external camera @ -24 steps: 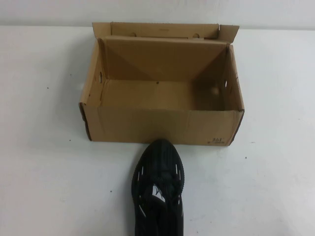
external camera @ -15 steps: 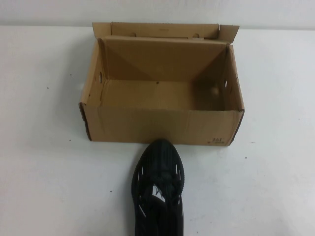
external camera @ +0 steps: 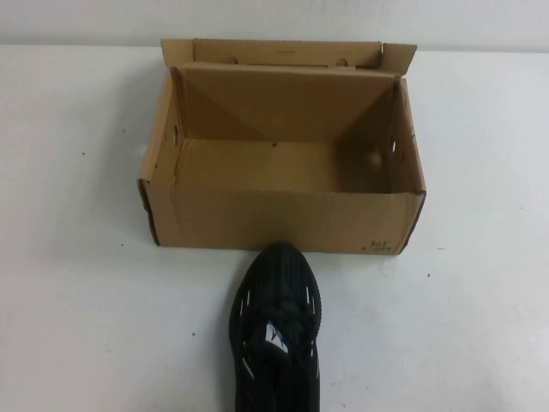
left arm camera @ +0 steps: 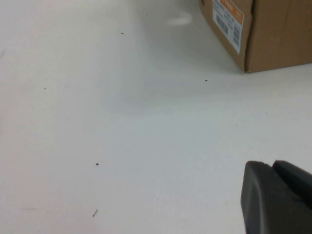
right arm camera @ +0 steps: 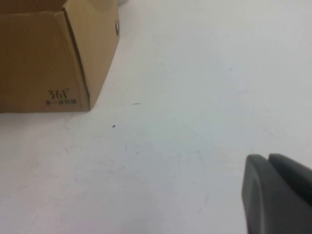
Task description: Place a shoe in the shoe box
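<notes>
From the high view, the shoe box (external camera: 283, 150) sits open on the white table (external camera: 77, 283), toward the far side and roughly centred. Its flaps stand up along the far rim, small round holes show in its side walls, and its brown floor is bare. A small dark print marks the near wall close to the right corner. The shoe (external camera: 276, 330) lies on the table outside the box, on the near side, with its toe pointing at the near wall and reaching right up to it; whether the two touch cannot be told. White dashes run along its sides and a white logo tag shows on the tongue; its heel is cut off by the near edge of the view. Neither arm appears in this view.

In the left wrist view, the left gripper (left arm camera: 278, 200) shows as a dark tip in one corner, poised over bare table with its fingers pressed together and nothing between them. A corner of the shoe box (left arm camera: 273, 34) lies well apart from it, bearing a white and orange barcode label (left arm camera: 228, 22).

In the right wrist view, the right gripper (right arm camera: 278, 195) is likewise a dark tip over bare table, its fingers together and empty. The shoe box (right arm camera: 48, 53) stands well apart from it, its printed mark low on the wall and a round hole on the adjoining side
</notes>
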